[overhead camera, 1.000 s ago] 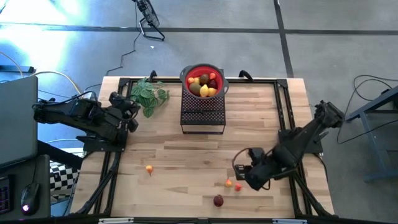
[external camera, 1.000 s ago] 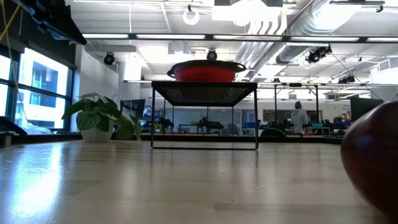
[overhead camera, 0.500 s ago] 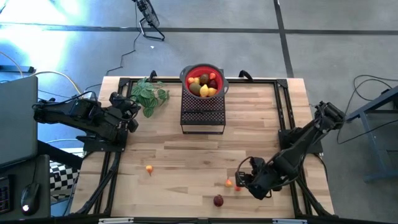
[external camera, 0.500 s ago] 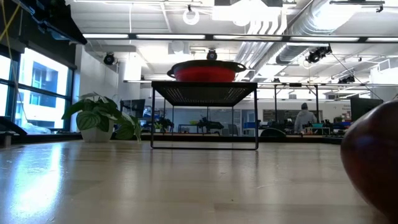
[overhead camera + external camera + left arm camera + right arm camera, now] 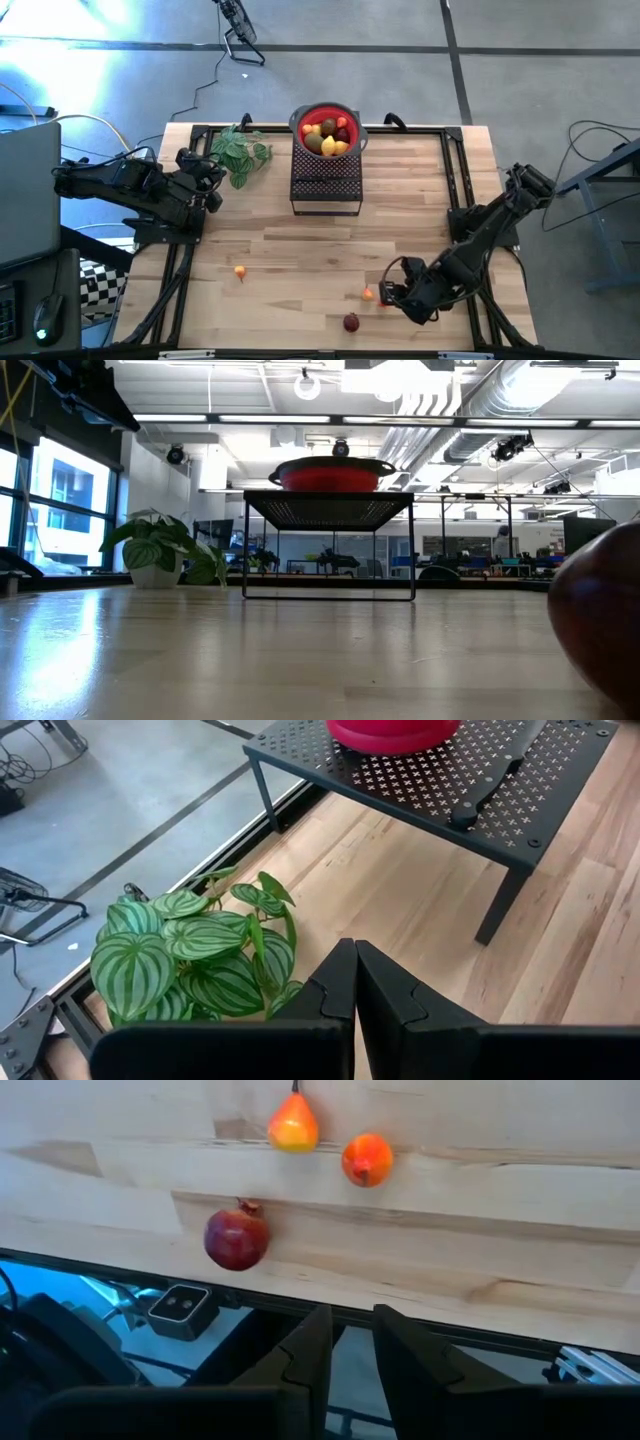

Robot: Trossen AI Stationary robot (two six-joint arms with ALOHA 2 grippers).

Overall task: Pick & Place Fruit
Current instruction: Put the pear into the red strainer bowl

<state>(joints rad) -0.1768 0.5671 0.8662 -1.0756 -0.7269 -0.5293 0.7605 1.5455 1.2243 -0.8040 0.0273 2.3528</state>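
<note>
Three fruits lie near the table's near edge: a small yellow-orange pear shape [image 5: 293, 1128], a small orange-red ball [image 5: 366, 1160] and a dark red ball [image 5: 236, 1238] [image 5: 350, 322]. Another small orange fruit [image 5: 240, 271] lies alone toward the left. More fruit fills the red bowl [image 5: 327, 130] on the black mesh stand [image 5: 325, 190]. My right gripper [image 5: 386, 293] [image 5: 351, 1312] is open with a narrow gap, just right of the small pair, touching nothing. My left gripper [image 5: 213, 185] [image 5: 355, 948] waits shut at the left edge beside the plant.
A leafy green plant [image 5: 240, 155] [image 5: 190, 960] stands at the far left corner. A black-handled knife [image 5: 495, 775] lies on the mesh stand in front of the bowl. The low view shows the dark red fruit [image 5: 600, 625] close at its right edge. Bare wood spans the table's middle.
My right gripper has moved toward the table's near edge and a little lower, ending beside the two small orange fruits. The fruits and the left arm have stayed where they were.
</note>
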